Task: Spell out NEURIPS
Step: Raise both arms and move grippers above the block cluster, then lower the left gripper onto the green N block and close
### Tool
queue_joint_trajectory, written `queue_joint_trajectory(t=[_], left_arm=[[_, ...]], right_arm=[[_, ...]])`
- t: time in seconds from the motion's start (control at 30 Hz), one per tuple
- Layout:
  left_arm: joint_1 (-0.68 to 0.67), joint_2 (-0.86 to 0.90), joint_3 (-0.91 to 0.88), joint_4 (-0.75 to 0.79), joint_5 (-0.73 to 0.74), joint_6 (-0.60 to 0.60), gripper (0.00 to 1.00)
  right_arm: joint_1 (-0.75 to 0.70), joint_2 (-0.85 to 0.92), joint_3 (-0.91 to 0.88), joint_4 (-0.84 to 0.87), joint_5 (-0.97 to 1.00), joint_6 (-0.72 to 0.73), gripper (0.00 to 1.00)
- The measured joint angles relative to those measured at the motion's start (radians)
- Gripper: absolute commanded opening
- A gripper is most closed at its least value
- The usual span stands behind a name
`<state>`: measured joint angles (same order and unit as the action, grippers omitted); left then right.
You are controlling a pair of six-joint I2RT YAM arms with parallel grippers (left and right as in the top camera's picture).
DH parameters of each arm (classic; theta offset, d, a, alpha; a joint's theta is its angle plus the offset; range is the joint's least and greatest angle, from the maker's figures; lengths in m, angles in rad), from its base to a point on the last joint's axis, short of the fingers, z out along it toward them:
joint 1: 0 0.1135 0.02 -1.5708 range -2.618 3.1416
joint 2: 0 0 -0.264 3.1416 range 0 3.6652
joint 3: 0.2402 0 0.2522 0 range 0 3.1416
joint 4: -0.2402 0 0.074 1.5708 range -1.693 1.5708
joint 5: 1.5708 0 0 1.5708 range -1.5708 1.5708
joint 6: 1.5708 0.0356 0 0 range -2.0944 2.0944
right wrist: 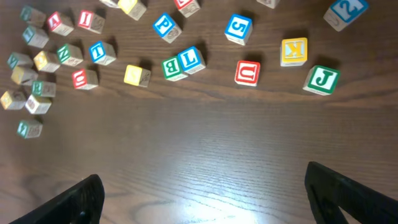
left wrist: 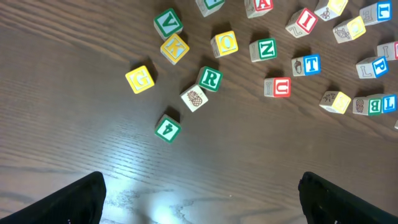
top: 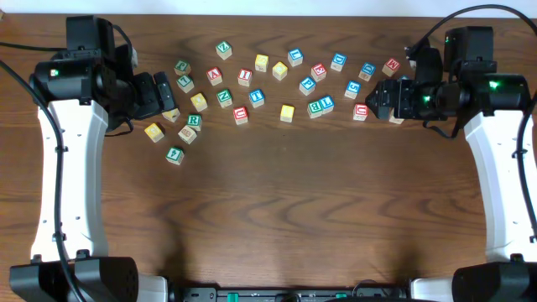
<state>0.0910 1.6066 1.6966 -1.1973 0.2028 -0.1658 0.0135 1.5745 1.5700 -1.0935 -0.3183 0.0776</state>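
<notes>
Wooden letter blocks lie scattered across the far half of the table. In the left wrist view I see a green N (left wrist: 265, 49), a green R (left wrist: 211, 79), a red U (left wrist: 277, 87), a red I (left wrist: 303, 22) and a blue P (left wrist: 373, 66). The right wrist view shows a blue P (right wrist: 165, 26), another red U (right wrist: 247, 73) and a blue 5 (right wrist: 239, 27). My left gripper (top: 164, 96) (left wrist: 200, 193) is open and empty, left of the blocks. My right gripper (top: 382, 99) (right wrist: 203, 186) is open and empty, at their right end.
Other blocks include a yellow G (left wrist: 140, 79), a green 4 (left wrist: 168, 127), a yellow K (right wrist: 293, 50), a green J (right wrist: 322, 79) and a joined B and L pair (right wrist: 183, 64). The wooden table (top: 277, 210) stretches bare toward the front.
</notes>
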Motion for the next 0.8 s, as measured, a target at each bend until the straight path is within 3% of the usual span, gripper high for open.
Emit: queue_joint_trajectory(t=[0.27, 0.33, 0.5, 0.6, 0.8], left_arm=[[0.000, 0.000, 0.000, 0.005, -0.003, 0.000, 0.98], [0.000, 0.000, 0.000, 0.010, -0.003, 0.000, 0.88], [-0.006, 0.002, 0.000, 0.158, 0.047, -0.014, 0.81], [-0.061, 0.029, 0.009, 0.267, 0.053, -0.025, 0.81], [-0.235, 0.233, 0.132, 0.286, -0.028, -0.045, 0.78]], right_arm=[[0.047, 0.072, 0.000, 0.080, 0.051, 0.051, 0.98], [0.047, 0.094, 0.000, 0.108, 0.074, 0.056, 0.98], [0.047, 0.117, 0.000, 0.132, 0.155, 0.061, 0.99], [0.047, 0.118, 0.000, 0.156, 0.202, 0.064, 0.99], [0.047, 0.118, 0.000, 0.169, 0.240, 0.064, 0.99]])
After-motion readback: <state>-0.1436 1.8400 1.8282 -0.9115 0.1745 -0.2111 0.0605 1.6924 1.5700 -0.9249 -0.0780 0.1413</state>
